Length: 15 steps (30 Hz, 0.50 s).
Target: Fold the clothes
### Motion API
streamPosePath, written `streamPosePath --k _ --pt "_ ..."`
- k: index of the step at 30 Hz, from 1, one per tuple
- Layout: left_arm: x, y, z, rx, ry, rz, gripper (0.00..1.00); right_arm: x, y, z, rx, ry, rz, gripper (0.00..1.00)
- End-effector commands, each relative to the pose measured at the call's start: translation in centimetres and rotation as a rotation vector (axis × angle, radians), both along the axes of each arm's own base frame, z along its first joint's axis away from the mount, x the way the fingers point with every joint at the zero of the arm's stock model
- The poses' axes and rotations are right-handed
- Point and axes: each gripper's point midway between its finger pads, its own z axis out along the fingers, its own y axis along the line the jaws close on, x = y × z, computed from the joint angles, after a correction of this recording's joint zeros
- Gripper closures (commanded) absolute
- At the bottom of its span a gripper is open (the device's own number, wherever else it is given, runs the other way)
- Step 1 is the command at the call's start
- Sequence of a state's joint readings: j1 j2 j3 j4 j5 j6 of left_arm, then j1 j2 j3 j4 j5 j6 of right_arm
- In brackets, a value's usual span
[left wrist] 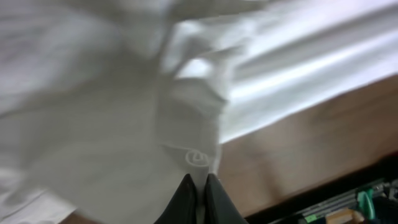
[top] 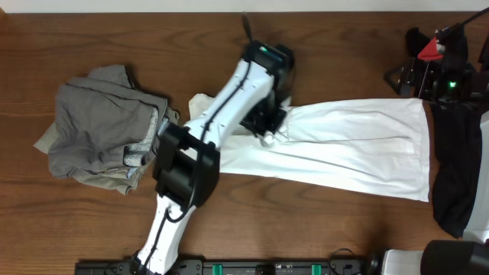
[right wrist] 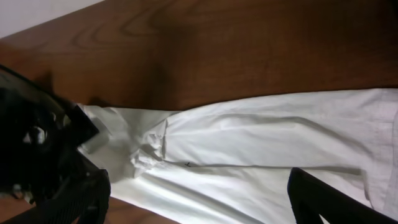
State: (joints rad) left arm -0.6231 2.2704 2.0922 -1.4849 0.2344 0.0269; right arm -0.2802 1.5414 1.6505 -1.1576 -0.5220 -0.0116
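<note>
The white T-shirt (top: 359, 149) lies stretched across the middle of the counter (top: 306, 46). Its wide hem end reaches the right side, and its narrower, rumpled end lies near the left arm. No print shows on the upper face.

The left tool (left wrist: 199, 183) is closed down on a small puckered ridge of that cloth near the rumpled end. Its fingers meet with only a thin fold of fabric between them. The right tool (right wrist: 199, 186) is spread wide with nothing in it, and it hangs above the counter looking along the shirt.

The pinch looks shallow. If the left arm lifts or pulls quickly, the fabric could slide out and the fold would collapse. The pinch may also hold only the top layer. Lifting would then peel the shirt apart instead of carrying both layers over.

A grey-khaki pile (top: 99, 130) sits just beside the shirt's left end. A black garment (top: 454, 176) sits at its right edge. A wide sweep could drag the shirt into either one and tangle them. With one end unheld, the cloth could also skew as it moves.
</note>
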Motion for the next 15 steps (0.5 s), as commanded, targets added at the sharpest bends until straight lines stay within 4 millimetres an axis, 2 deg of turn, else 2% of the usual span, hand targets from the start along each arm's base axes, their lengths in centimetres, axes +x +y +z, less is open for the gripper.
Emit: streamPosePath --k 1,4,7,8,9,15 --pt "-1.2 -0.8 0.0 -0.001 0.022 -0.019 0.93 -0.2 0.0 1.3 -0.015 -0.037 0.008 0.10" --pt "-1.7 -1.0 0.0 0.004 0.027 -0.031 0.87 -0.2 0.0 1.3 -0.016 -0.036 0.007 0.09" --pt "-1.6 -0.1 0.0 0.050 0.021 -0.037 0.83 -0.2 -0.1 1.2 -0.019 -0.035 0.005 0.09" --pt "-1.5 0.3 0.0 0.069 0.015 -0.040 0.75 -0.2 -0.1 1.2 -0.019 -0.035 0.005 0.08" --pt "-1.4 0.8 0.0 0.089 0.011 -0.041 0.72 -0.2 -0.1 1.2 -0.019 -0.035 0.005 0.08" --pt "-1.0 2.1 0.0 0.126 0.009 -0.029 0.66 -0.4 -1.0 0.7 -0.066 -0.012 -0.025 0.07"
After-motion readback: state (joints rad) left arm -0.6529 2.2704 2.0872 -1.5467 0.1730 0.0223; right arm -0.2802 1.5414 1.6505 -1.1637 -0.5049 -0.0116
